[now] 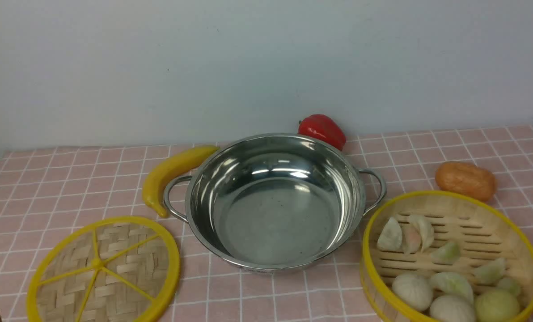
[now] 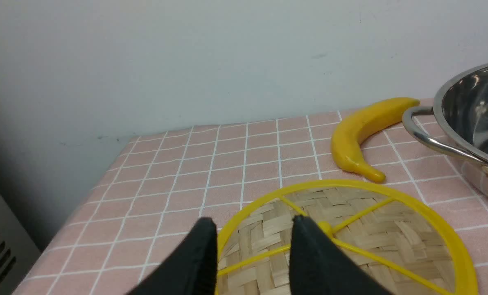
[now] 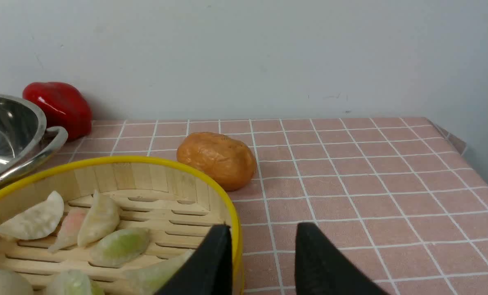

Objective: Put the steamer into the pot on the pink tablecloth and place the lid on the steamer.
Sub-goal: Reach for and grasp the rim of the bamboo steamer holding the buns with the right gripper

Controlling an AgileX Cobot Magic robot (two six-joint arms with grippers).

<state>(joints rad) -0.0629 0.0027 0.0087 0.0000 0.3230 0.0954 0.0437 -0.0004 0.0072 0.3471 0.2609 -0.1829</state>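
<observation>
The steel pot stands empty in the middle of the pink tablecloth. The woven lid lies flat to its front left. At the front right sits the steamer, holding dumplings and buns. In the left wrist view my left gripper is open over the lid, one finger outside the yellow rim and one near the hub. My right gripper is part open in the air, short of the steamer. Neither holds anything.
A yellow banana lies against the pot's left handle. A red pepper sits behind the pot by the wall. A brown bun rests just behind the steamer. Several dumplings fill the steamer. The table's right edge is near.
</observation>
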